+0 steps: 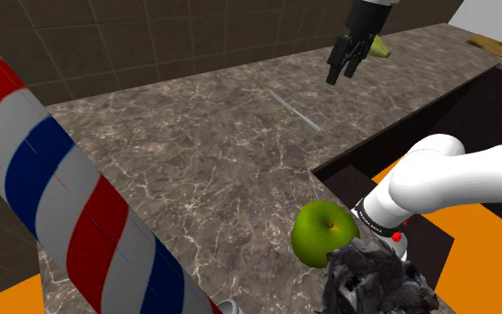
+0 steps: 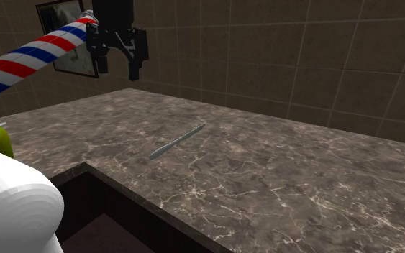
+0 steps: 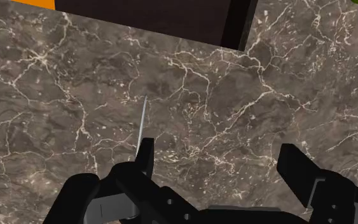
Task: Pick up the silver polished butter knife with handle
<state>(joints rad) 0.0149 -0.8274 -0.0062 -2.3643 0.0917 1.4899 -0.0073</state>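
A slim silver butter knife (image 1: pixel 295 111) lies flat on the dark marble counter (image 1: pixel 195 152). It also shows as a thin grey blade (image 2: pixel 177 141) in the second exterior view. My black gripper (image 1: pixel 341 67) hangs in the air above the counter, beyond the knife and toward the wall, pointing down. In the wrist view the gripper (image 3: pixel 220 158) is open, its fingers standing wide apart with nothing between them. The knife (image 3: pixel 143 124) lies just ahead of one fingertip (image 3: pixel 147 153), off to the side of the gap.
A green apple (image 1: pixel 323 231) and a grey crumpled object (image 1: pixel 374 281) sit near the arm's base. A dark recess (image 1: pixel 436 116) cuts into the counter by the knife. A red, white and blue striped pole (image 1: pixel 61 196) slants across the shoulder view's left. A yellow-green object (image 1: pixel 380 46) lies behind the gripper.
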